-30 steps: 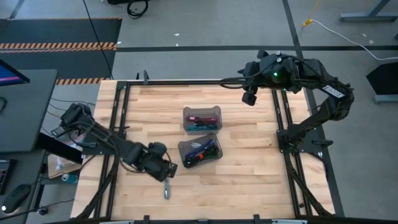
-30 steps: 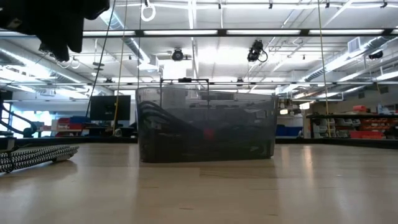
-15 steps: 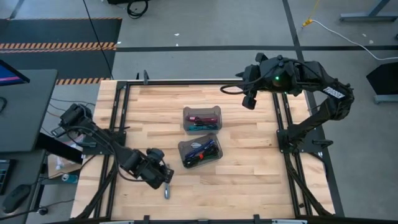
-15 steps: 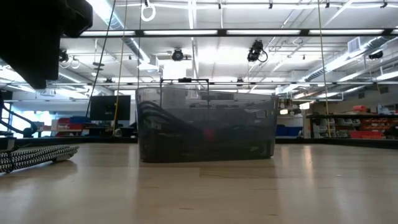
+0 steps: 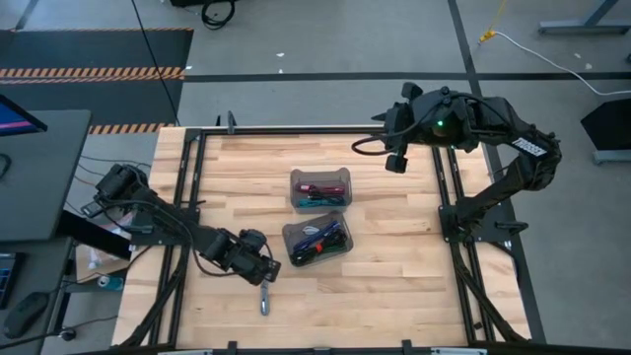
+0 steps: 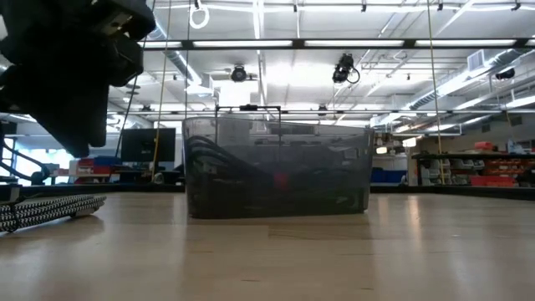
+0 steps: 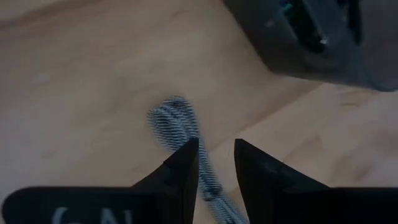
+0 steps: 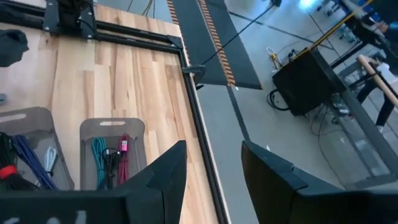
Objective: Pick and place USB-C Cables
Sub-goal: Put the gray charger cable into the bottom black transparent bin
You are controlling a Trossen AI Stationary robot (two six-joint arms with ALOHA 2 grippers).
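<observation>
Over the last second we have seen the left hand (image 5: 262, 276) swing out toward the counter's near-left side and come back, so it now hangs just above the grey braided cable (image 5: 264, 302) lying loose on the counter (image 5: 394, 256). We read this as lining up for a pick. In the left wrist view its fingers (image 7: 183, 168) stand narrow and empty, the cable (image 7: 177, 127) just ahead between them. The right hand (image 5: 396, 162) waits far off, part open, holding nothing.
</observation>
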